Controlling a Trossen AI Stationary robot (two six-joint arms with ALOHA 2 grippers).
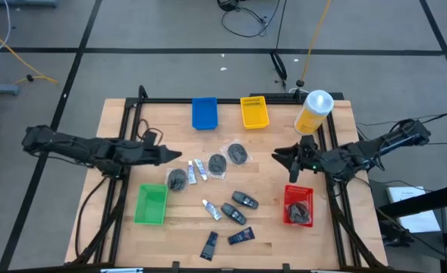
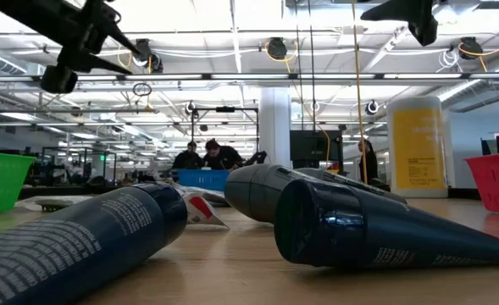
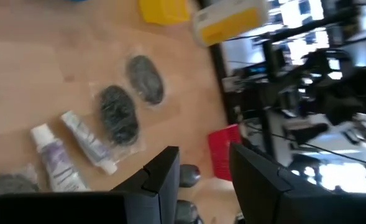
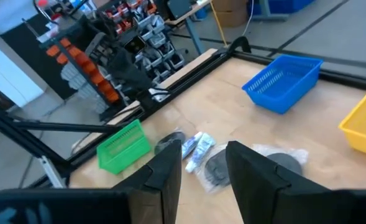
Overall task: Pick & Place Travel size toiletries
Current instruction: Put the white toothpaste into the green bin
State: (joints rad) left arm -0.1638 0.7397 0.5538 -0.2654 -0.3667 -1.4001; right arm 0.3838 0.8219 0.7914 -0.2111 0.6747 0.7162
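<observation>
The toiletries lie loose on the wooden table: dark grey discs in clear wrap (image 1: 217, 162), small white tubes (image 1: 198, 171), black oval pieces (image 1: 245, 199) and dark blue flat tubes (image 1: 240, 236). My left gripper (image 1: 179, 155) hovers open above the table's left half, just left of the discs; in its wrist view (image 3: 204, 152) the discs (image 3: 117, 114) and tubes (image 3: 86, 142) lie beyond the fingers. My right gripper (image 1: 276, 154) hovers open right of the discs and holds nothing (image 4: 204, 152). In the low view both arms hang high above the table.
Four plastic trays sit around the pile: green (image 1: 151, 205) near left, blue (image 1: 204, 112) and yellow (image 1: 255, 111) at the far edge, red (image 1: 299, 199) near right with a dark item inside. A big yellow bottle (image 1: 314, 110) stands at the far right corner. People show in the room behind.
</observation>
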